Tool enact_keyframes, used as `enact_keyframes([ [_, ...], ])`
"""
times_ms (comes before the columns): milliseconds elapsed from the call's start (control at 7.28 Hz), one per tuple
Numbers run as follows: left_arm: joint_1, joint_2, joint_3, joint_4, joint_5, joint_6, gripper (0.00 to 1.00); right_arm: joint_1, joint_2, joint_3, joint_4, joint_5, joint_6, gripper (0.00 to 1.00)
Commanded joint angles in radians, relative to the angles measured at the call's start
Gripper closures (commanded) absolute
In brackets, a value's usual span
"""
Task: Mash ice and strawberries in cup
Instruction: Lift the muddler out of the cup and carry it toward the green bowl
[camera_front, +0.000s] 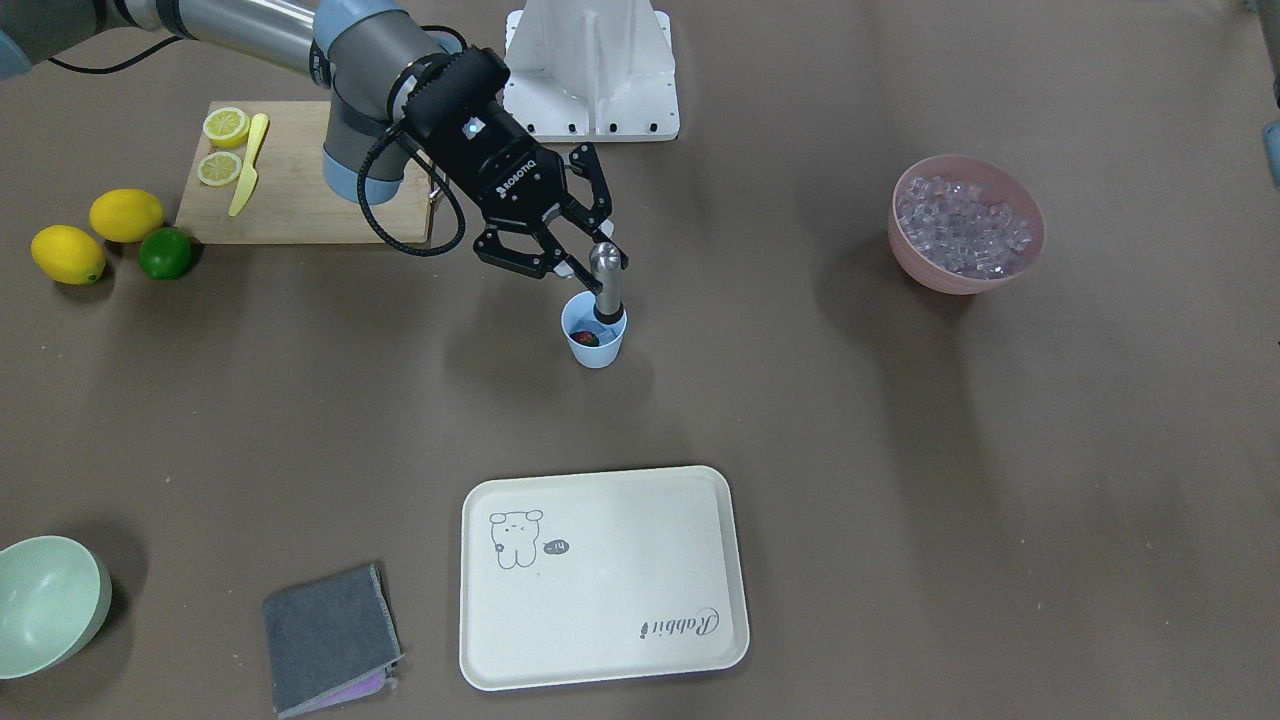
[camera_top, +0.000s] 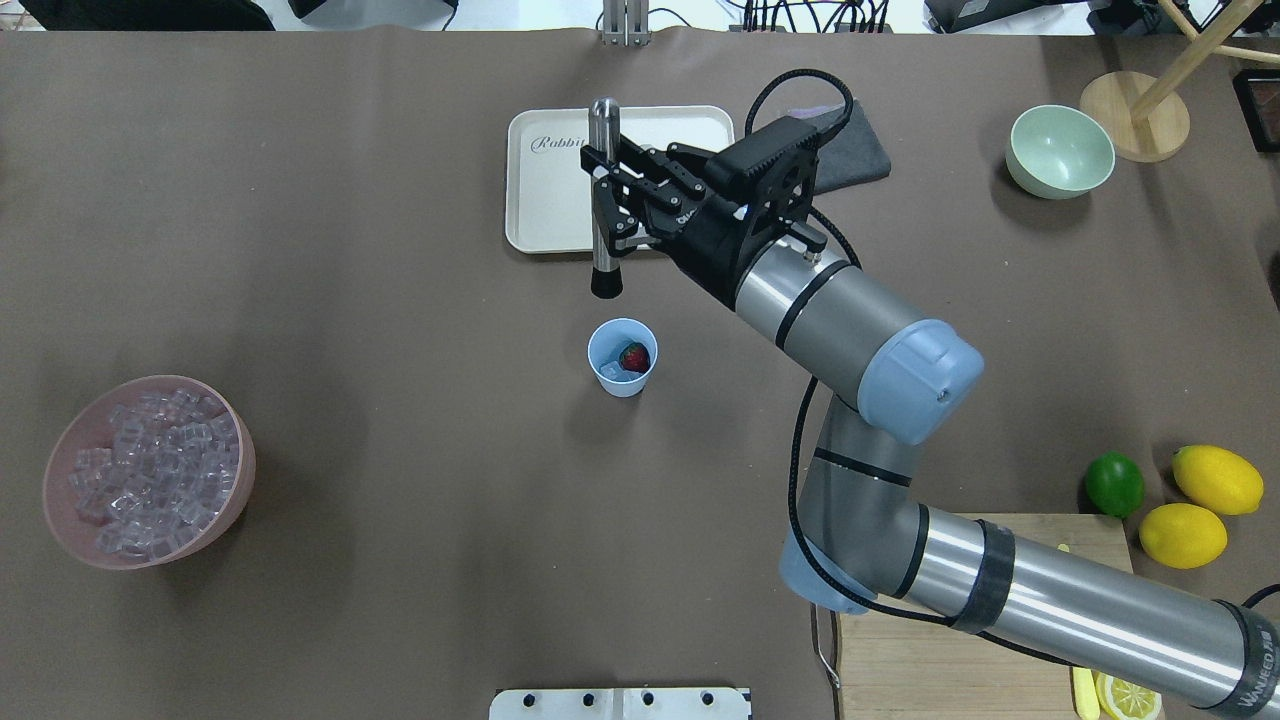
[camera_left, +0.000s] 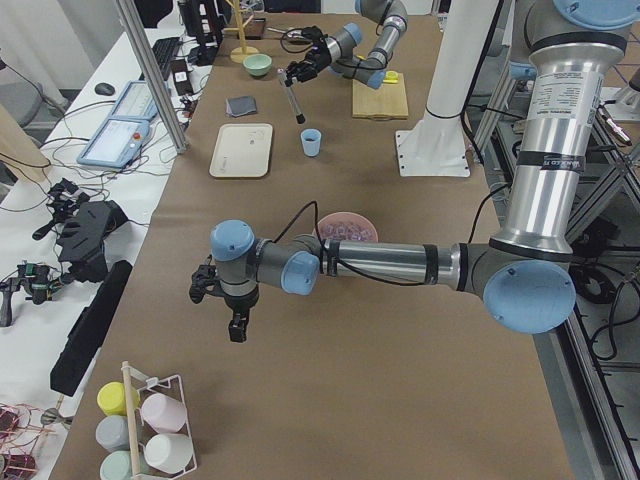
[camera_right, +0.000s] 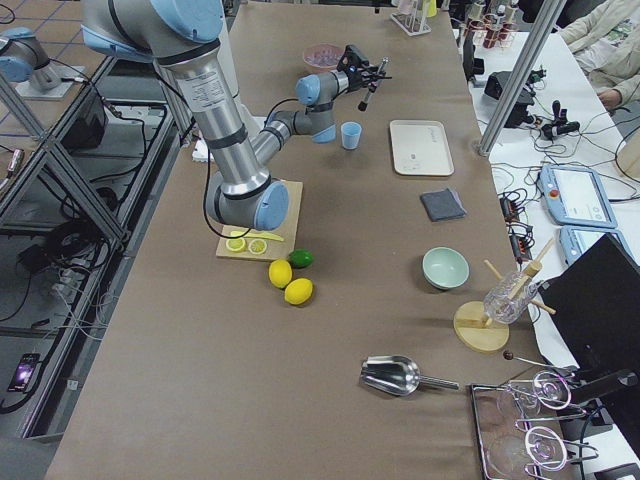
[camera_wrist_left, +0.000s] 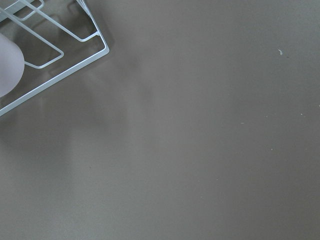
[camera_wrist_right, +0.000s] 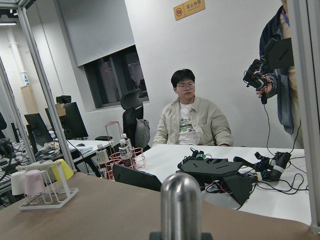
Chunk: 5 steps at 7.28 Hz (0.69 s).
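**One muddler is hovering tip-down over the cup**

Two arms are standing at very unequal range. The right arm (camera_top: 850, 330) is hanging over the cup, while the left gripper (camera_left: 203, 285) is hanging well apart from it, and I cannot tell how its jaws are set. The right gripper (camera_top: 600, 198) is pinching a metal muddler (camera_top: 605, 262) at mid-shaft, with the long axis near upright and the black tip pointing down. Just under that tip, below the hand, the cup (camera_top: 622, 357) is standing upright, holding the strawberry (camera_top: 634, 357) and ice (camera_top: 610, 372). Beyond the hand, the tray (camera_front: 620, 560) is showing "Rabbit". The gripper body is showing "ROBOTIQ".
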Motion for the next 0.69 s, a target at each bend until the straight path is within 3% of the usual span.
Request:
enact_keyframes([
  [0,-0.001,-0.002,-0.009,-0.002,0.002,0.0,0.02,0.102,-0.009,0.104,-0.219,0.093,0.066,1.0],
  [549,0.001,-0.008,-0.029,-0.023,0.009,0.002,0.02,0.354,-0.163,0.095,-0.484,0.43,0.071,1.0],
])
